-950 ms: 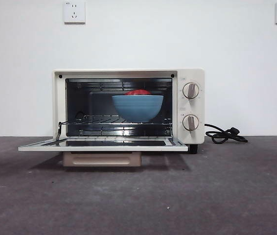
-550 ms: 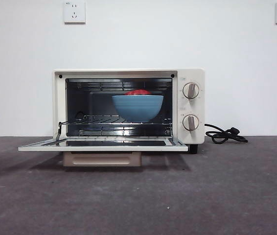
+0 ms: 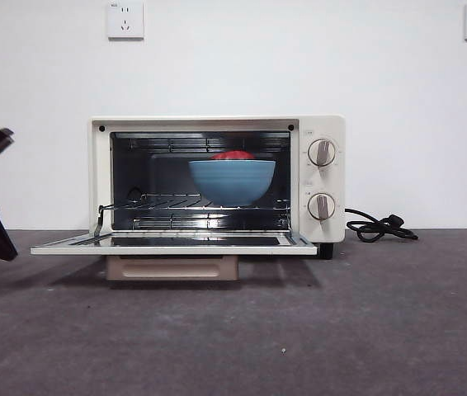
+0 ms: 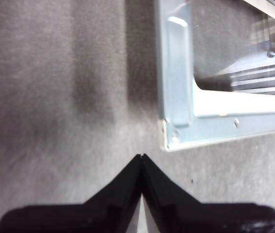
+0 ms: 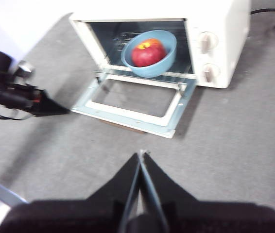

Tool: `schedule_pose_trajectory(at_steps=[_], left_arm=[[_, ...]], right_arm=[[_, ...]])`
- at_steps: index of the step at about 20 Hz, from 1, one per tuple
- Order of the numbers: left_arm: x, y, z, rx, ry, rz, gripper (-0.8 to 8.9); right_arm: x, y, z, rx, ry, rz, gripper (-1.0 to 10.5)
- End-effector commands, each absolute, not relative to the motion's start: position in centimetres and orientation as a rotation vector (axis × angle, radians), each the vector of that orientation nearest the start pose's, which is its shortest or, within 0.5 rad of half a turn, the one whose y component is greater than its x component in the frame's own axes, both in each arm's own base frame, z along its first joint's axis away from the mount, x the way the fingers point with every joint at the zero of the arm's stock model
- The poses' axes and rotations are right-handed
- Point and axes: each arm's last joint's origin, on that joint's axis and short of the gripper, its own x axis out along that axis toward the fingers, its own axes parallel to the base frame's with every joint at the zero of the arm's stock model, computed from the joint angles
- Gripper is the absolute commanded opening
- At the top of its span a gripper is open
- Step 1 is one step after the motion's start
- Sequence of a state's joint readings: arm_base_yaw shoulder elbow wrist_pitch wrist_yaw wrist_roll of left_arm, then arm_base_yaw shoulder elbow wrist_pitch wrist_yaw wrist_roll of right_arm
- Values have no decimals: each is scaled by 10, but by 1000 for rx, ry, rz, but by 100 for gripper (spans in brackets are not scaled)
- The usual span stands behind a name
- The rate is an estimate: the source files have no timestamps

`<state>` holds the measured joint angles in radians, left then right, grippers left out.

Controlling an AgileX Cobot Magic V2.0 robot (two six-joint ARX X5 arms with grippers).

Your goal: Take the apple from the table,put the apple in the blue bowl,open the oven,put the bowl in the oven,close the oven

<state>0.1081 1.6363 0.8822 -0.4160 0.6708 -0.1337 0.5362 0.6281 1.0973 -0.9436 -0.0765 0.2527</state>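
Note:
The cream-white oven (image 3: 217, 124) stands open, its glass door (image 3: 172, 242) folded down flat. Inside, on the wire rack, sits the blue bowl (image 3: 232, 181) holding the red apple (image 3: 233, 155); from above, the right wrist view shows the apple (image 5: 148, 52) in the bowl (image 5: 166, 60). My left gripper (image 3: 7, 247) is shut and empty, low over the table just off the door's left front corner (image 4: 169, 138). In its own view the left gripper (image 4: 141, 156) points at bare table. My right gripper (image 5: 141, 153) is shut and empty, held high and well back from the oven (image 5: 225, 29).
The oven's black power cord (image 3: 378, 227) lies coiled on the table (image 3: 341, 330) to its right. Two wall sockets (image 3: 125, 20) sit on the white wall behind. My left arm (image 5: 11, 94) reaches in from the left in the right wrist view.
My left arm has come further into the front view from the left edge, dropping down and right toward the door's left end. Oven, bowl and apple have not moved.

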Motion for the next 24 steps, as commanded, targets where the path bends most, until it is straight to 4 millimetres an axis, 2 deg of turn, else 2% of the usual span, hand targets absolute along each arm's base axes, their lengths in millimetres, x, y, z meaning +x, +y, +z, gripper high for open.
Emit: schedule_pose_trajectory(at_steps=[1, 5, 9, 24], left_arm=[[297, 10, 148, -625, 1154, -415, -8], [302, 6, 136, -656, 1180, -405, -8], [306, 2, 132, -685, 1178, -428, -8], [316, -3, 142, -836, 1096, -544, -8]], right_arm=[[71, 45, 377, 149, 543, 536, -7], [71, 45, 377, 149, 543, 536, -7], [71, 45, 377, 149, 543, 536, -7], [71, 45, 377, 147, 550, 535, -7]])
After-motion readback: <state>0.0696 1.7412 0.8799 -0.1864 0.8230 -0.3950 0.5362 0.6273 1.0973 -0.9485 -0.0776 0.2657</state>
